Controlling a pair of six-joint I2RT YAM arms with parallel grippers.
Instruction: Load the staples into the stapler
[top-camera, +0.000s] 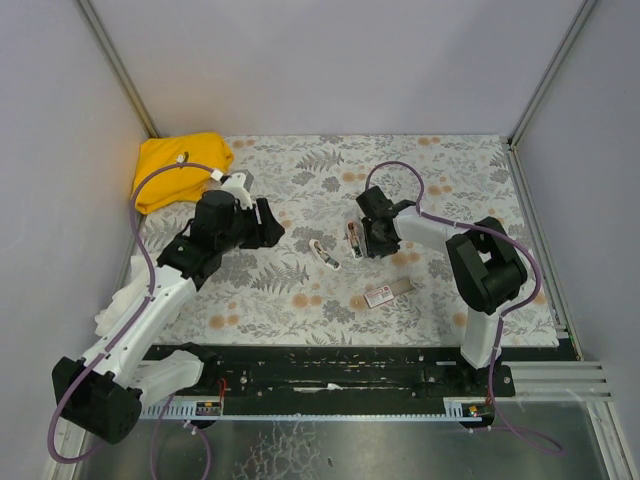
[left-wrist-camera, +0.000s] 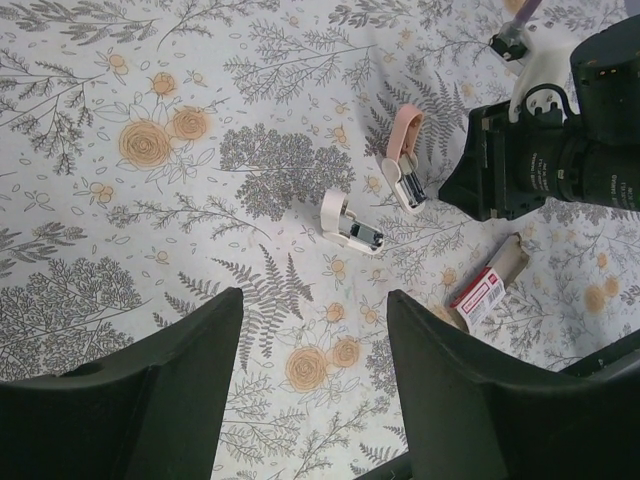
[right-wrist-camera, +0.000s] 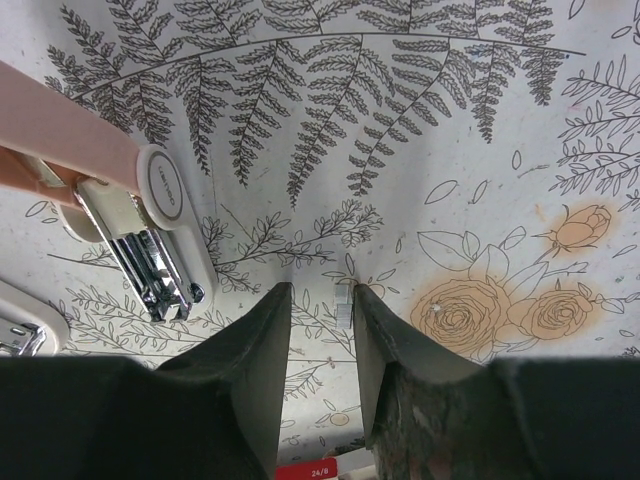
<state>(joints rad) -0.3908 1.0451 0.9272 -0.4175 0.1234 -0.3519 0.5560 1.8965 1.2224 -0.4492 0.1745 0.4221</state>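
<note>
Top external view, working outward from the arm bases: the box (top-camera: 385, 294) with the red-and-white label lies nearest on the flowered surface (top-camera: 290, 305). Its tan tray (left-wrist-camera: 508, 262) is slid partway out, presumably to give access to a strip; what is inside cannot be seen. Beyond it a small white piece (top-camera: 325, 254) with a metal part lies alone. Just past that the stapler (left-wrist-camera: 402, 165) lies swung open with its metal channel exposed, likely readied for loading. The right hand (right-wrist-camera: 322, 292) hangs low beside it, fingers narrowly parted. The staples (right-wrist-camera: 343, 306), a small silvery strip, show in that gap, which looks wider than the strip, so they seem unclamped. The left hand (left-wrist-camera: 312, 297) hovers partly open and empty, standing off. Farthest back lies a yellow cloth (top-camera: 180, 168).
</note>
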